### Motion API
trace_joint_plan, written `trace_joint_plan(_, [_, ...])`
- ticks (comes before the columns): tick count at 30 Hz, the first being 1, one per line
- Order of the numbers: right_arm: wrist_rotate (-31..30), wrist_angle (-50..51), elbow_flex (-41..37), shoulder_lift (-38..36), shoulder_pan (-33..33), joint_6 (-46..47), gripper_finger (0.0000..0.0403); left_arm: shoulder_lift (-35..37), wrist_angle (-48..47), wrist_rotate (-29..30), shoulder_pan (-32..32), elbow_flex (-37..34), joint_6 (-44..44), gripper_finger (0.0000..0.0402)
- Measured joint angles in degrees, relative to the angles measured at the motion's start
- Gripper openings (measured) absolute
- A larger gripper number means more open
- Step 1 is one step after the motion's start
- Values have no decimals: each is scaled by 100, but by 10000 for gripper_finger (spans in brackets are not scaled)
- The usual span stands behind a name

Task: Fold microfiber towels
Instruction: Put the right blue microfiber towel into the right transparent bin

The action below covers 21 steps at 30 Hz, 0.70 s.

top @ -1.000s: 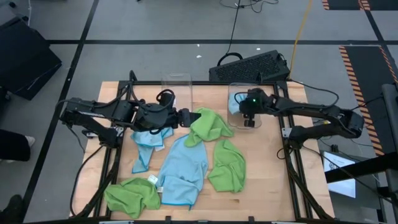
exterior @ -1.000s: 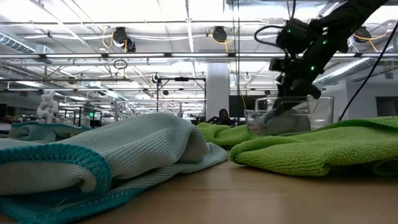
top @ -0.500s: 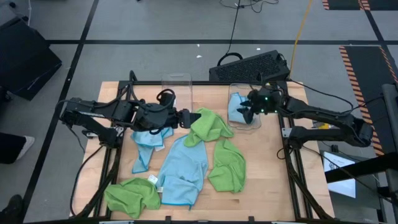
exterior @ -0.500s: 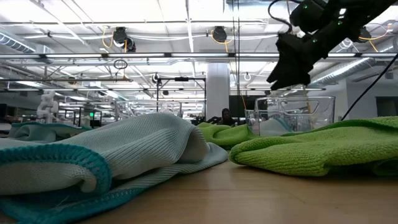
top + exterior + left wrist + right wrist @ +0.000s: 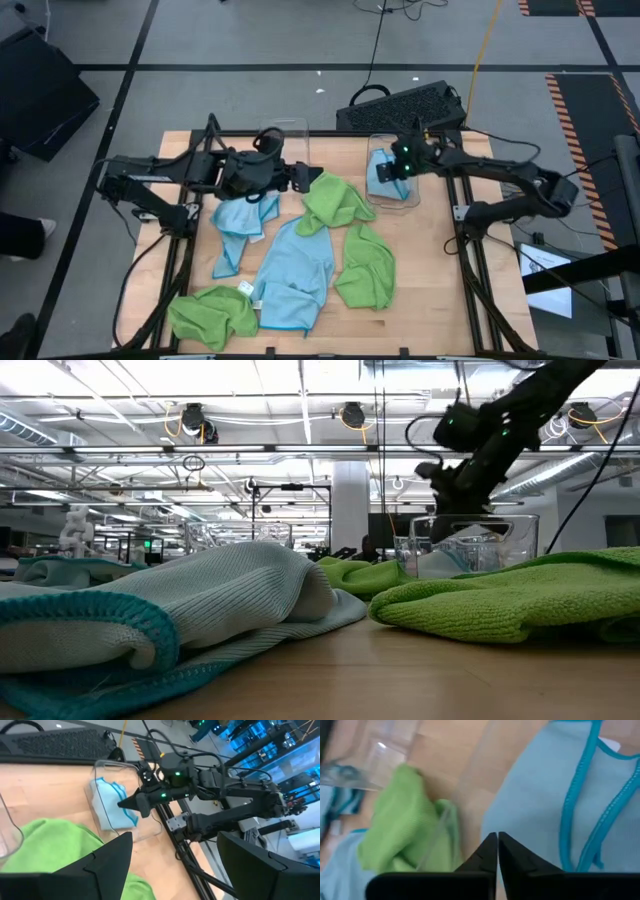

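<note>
Near edge: one lime green towel (image 5: 212, 314) lies crumpled at the table's near left corner; a big light blue towel (image 5: 293, 272) is spread mid-table.
Middle: another green towel (image 5: 339, 203) is heaped just ahead of my left gripper (image 5: 300, 180), whose fingers are spread and empty.
Far right: a folded blue towel (image 5: 382, 171) sits in the clear bin (image 5: 412, 196).
Right gripper (image 5: 383, 172): pinched closed on nothing, poised over that towel.
Risk: I could snag the folded towel's hem and undo its fold, or nudge the bin.
</note>
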<state>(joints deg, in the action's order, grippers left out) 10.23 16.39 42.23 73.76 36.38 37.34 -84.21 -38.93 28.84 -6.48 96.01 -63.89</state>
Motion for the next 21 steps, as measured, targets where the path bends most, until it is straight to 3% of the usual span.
trace_joint_plan(8, [19,559,810,1288,350,-745,2,-2,-36,-33,13,0,283,292])
trace_joint_plan(13, [-305,1194,1089,1988,436,-1077,1,-1,-43,-35,13,2,408,292])
trace_joint_plan(17, [-269,1317,1129,2248,464,-1107,1,0,-52,-39,13,2,544,292])
trace_joint_plan(21, [-326,1357,1088,2002,461,-1110,1,-2,-85,-46,13,2,580,292])
